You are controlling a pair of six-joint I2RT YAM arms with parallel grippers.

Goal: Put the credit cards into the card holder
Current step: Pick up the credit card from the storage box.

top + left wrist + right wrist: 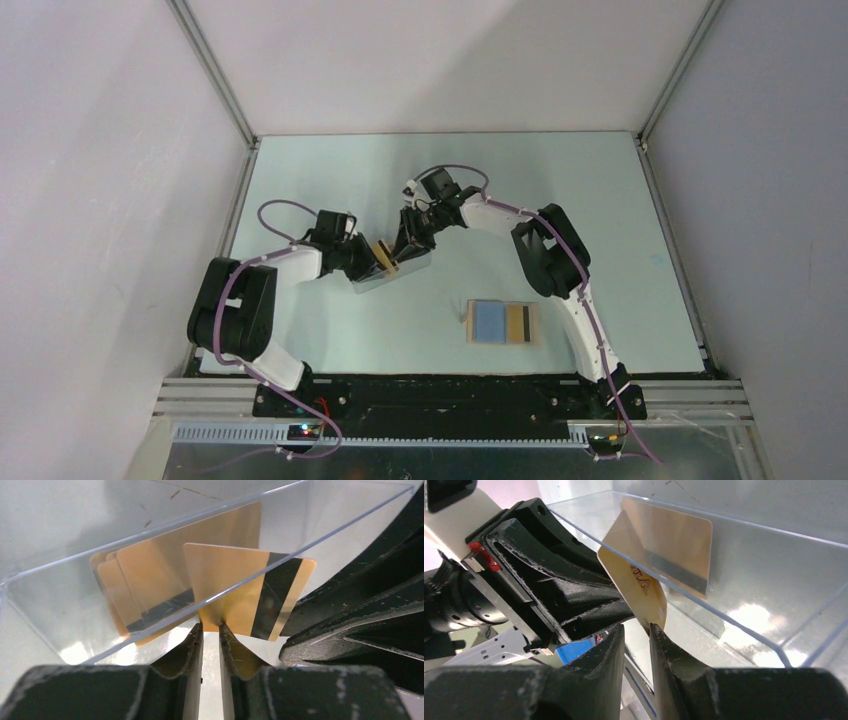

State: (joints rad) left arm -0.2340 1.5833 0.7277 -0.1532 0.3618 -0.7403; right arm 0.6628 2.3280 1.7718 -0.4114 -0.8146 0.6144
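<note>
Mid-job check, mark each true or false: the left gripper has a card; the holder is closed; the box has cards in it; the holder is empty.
1. The left gripper pinches a card by its edge. True.
2. The holder lies closed. False: it lies open, blue pockets up.
3. The box has more cards in it. True.
4. The holder is empty. False: a striped card shows on its inside.
</note>
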